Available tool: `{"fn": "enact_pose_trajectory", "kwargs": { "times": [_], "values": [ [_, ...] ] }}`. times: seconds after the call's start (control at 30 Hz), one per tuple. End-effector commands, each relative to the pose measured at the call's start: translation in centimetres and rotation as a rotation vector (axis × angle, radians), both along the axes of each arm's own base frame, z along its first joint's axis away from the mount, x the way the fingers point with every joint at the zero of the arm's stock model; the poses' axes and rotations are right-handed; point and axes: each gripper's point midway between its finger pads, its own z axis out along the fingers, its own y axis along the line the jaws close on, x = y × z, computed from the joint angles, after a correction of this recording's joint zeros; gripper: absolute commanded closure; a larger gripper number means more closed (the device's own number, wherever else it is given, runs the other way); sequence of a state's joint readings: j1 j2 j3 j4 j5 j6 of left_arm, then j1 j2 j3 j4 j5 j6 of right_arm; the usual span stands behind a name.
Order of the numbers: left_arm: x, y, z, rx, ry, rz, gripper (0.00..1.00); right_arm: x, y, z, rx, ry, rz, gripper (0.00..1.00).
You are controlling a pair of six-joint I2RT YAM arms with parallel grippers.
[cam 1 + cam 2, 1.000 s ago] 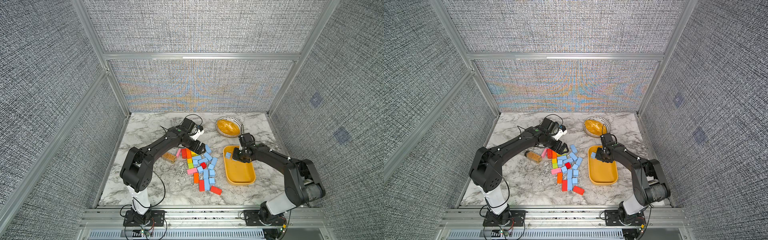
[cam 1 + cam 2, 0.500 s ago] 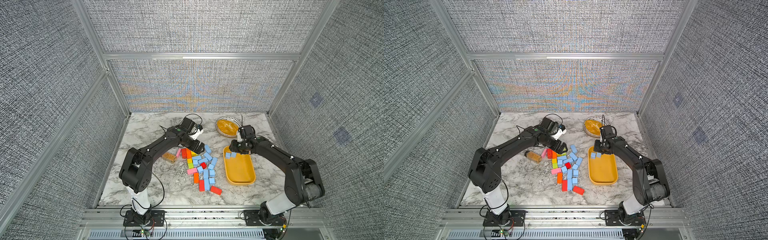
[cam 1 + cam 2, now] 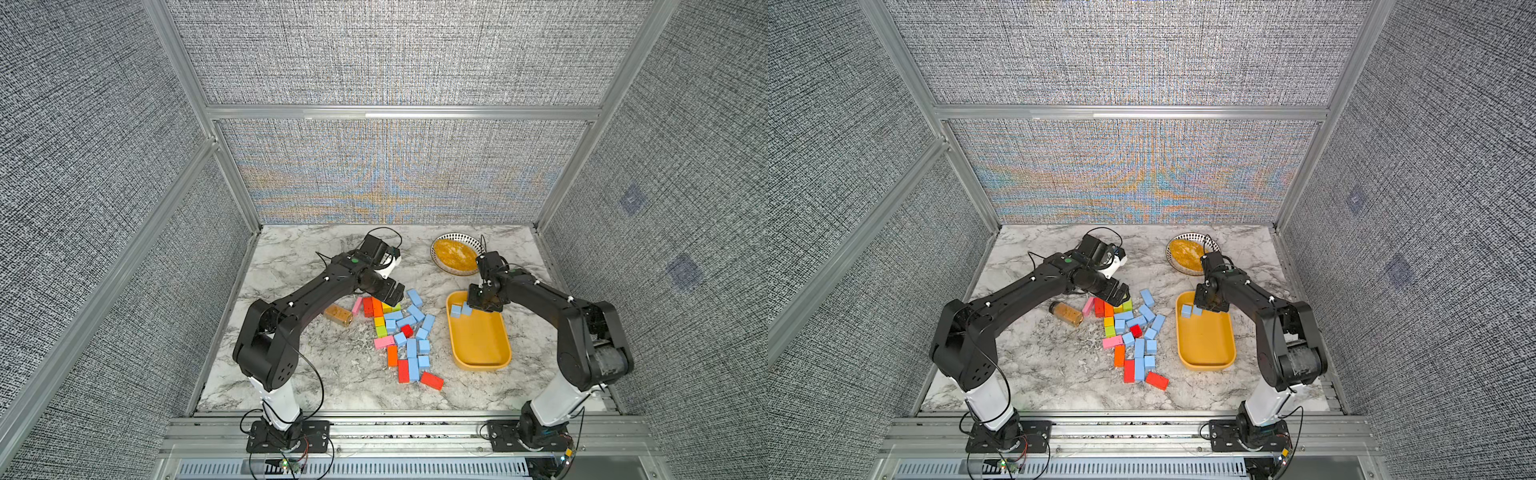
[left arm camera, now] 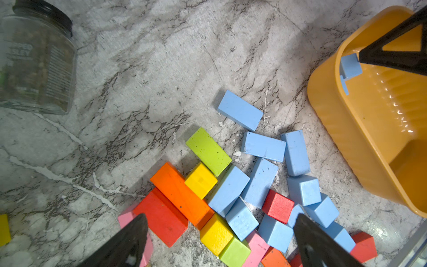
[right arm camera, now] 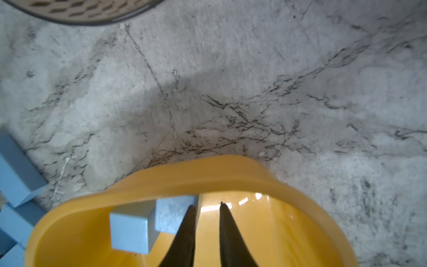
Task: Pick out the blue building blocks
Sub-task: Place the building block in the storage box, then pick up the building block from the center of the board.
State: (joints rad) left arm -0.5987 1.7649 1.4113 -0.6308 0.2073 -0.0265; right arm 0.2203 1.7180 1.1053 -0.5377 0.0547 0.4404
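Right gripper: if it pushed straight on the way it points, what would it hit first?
Probably the end wall of the yellow tray. The shut right gripper points at it from inside, with two blue blocks just beside its line. Depth is unclear.

- Two blue building blocks [image 5: 129, 227] are seen inside the yellow tray [image 5: 208, 175].
- The right hand [image 5: 207, 205] is held closed just beside them, over the tray.
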Motion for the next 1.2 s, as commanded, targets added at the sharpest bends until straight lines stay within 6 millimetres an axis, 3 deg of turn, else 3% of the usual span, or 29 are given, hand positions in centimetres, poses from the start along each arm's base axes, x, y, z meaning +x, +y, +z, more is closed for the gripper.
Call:
{"fn": "enact_pose_trajectory", "kwargs": {
  "times": [0.0, 0.1, 0.27, 0.5, 0.63, 0.8, 0.97, 1.17],
  "values": [
    [0.0, 0.4, 0.6, 0.002, -0.008, 0.013, 0.00, 0.1, -0.5, -0.9, -0.045, 0.022, 0.000, 0.79],
    [0.0, 0.4, 0.9, -0.001, -0.019, 0.012, 0.00, 0.2, 0.1, -1.0, -0.033, 0.021, 0.034, 0.80],
    [-0.1, 1.0, 1.2, 0.018, -0.040, 0.023, 0.00, 0.1, 1.5, 0.5, 0.004, -0.016, 0.082, 0.80],
    [-0.9, 2.3, 1.4, 0.022, -0.052, 0.049, 0.00, 0.0, 1.5, 4.7, -0.022, -0.083, 0.063, 0.71],
    [-0.9, 4.3, 1.6, 0.011, -0.058, 0.112, 0.00, 0.1, 5.2, 7.2, 0.025, -0.124, 0.131, 0.63],
    [-0.1, 8.9, 1.3, -0.032, -0.044, 0.283, 0.00, 0.1, 10.8, 8.1, 0.007, -0.110, 0.248, 0.57],
    [0.3, 13.9, 1.1, -0.103, -0.047, 0.478, 0.00, 1.6, 15.0, 6.9, -0.008, -0.082, 0.335, 0.49],
    [-0.1, 15.9, 2.1, -0.141, -0.090, 0.533, 0.00, 3.9, 17.7, 4.4, 0.027, -0.039, 0.380, 0.48]
  ]
}}
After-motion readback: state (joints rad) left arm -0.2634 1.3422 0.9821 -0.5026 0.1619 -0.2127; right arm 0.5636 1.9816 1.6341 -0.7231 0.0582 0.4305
